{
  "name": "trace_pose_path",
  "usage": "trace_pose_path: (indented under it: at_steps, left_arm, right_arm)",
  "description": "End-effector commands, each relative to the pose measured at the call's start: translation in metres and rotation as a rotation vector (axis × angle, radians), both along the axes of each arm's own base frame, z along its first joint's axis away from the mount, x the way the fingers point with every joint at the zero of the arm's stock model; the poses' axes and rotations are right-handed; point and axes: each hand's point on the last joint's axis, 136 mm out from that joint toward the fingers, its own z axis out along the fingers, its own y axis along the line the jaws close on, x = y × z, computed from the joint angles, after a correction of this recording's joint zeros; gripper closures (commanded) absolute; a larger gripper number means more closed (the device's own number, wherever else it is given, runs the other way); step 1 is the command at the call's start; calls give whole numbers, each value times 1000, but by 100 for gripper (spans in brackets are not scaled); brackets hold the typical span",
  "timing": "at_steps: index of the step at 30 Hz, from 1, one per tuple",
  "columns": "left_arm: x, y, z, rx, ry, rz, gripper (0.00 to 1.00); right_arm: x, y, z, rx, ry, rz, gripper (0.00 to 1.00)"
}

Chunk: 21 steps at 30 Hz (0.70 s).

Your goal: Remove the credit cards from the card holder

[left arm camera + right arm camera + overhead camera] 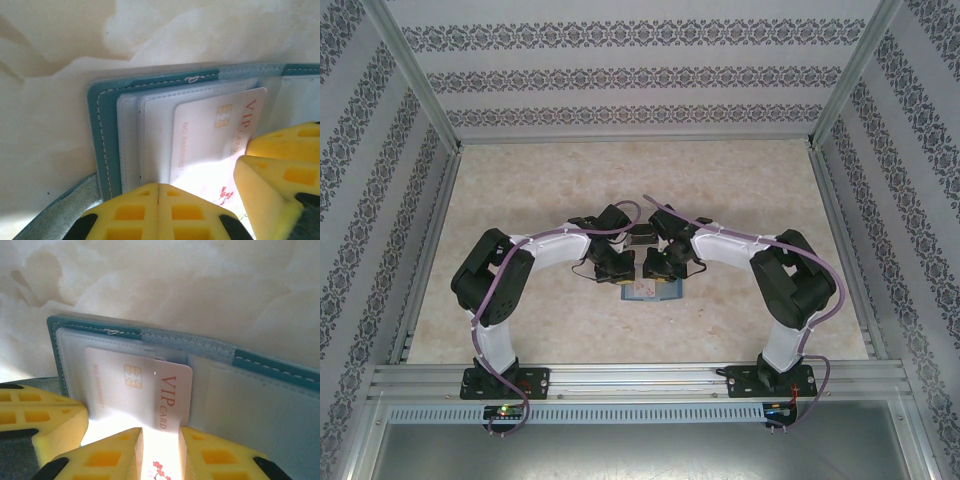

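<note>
The card holder [270,367] lies open (pockets up). The right gripper [160,450], jaws slightly apart and clasping nothing, sits over the credit card [150,400] jutting from it. The left gripper [158,200], closed and empty, sits at its near edge.

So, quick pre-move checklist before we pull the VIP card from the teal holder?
1. Card holder open and lying flat: ok.
2. VIP card exposed, chip showing: ok.
3. Left tool shut at the holder's near edge: ok. Whether it pins the holder down: cannot tell.
4. Right tool gripping the card: not ok. The jaws stand apart over the card's near end, no pinch yet.
5. Clearance between the two tools: cannot tell. They are close side by side.
6. More cards behind the clear sleeves: cannot tell.
</note>
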Motion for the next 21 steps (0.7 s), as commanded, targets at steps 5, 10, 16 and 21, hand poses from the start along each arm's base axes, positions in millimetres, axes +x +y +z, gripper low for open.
trace_pose_path:
  at_steps: [5, 10, 16, 21]
  left_arm:
    - [-17, 13, -21, 86, 60, -26, 100]
    - [-19, 14, -24, 94, 71, -25, 100]
    - [-19, 14, -24, 97, 78, -28, 100]
    - [-20, 14, -25, 99, 83, -29, 100]
  right_arm:
    - [-1, -8, 8, 4, -5, -19, 72]
    - [-2, -11, 1, -1, 10, -22, 72]
    - [-5, -9, -9, 6, 37, -17, 72]
    - [-6, -6, -13, 25, 50, -16, 72]
